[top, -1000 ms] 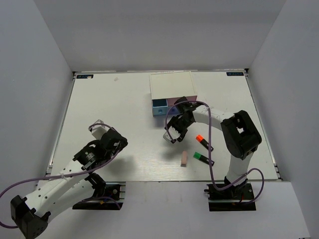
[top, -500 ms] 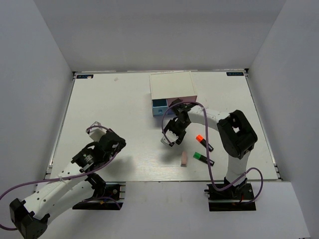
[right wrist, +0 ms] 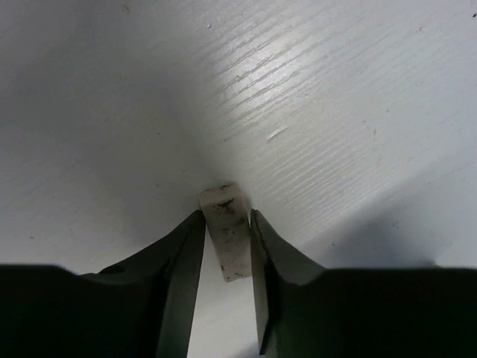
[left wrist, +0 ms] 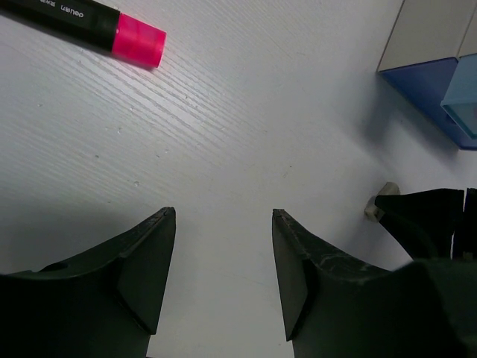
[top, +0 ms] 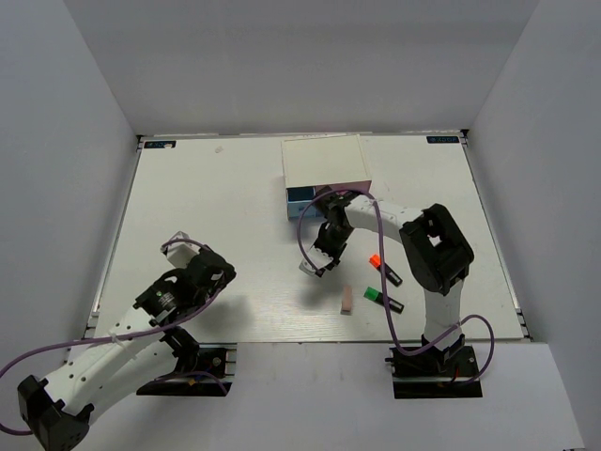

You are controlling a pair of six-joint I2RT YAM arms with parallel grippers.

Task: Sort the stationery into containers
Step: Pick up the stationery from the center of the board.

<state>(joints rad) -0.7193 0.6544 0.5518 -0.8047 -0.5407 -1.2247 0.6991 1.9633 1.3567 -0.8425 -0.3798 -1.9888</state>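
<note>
Shifted slightly left since before, right gripper (right wrist: pixel 226 216) is clamped on a pale eraser block (right wrist: pixel 228 242); left gripper (left wrist: pixel 222 214) gapes apart

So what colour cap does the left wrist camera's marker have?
Bright pink cap, clearest in the left wrist view.

Your desk (top: pixel 216 207) is white, streaked with fine wood grain. The box (top: pixel 324 160) at 12 o'clock has a cream top and a light blue front (top: pixel 300 200). The pink highlighter (left wrist: pixel 82 19) is black with white lettering and a hot-pink cap. At 4 o'clock, the orange highlighter (top: pixel 384 270) and green highlighter (top: pixel 385 302) are black with orange-red and green caps. The pale eraser (right wrist: pixel 228 242) is off-white with dark flecks. The beige eraser (top: pixel 346 300) is pinkish. Your right claw (right wrist: pixel 225 216) and left claw (left wrist: pixel 222 216) are black.
</note>
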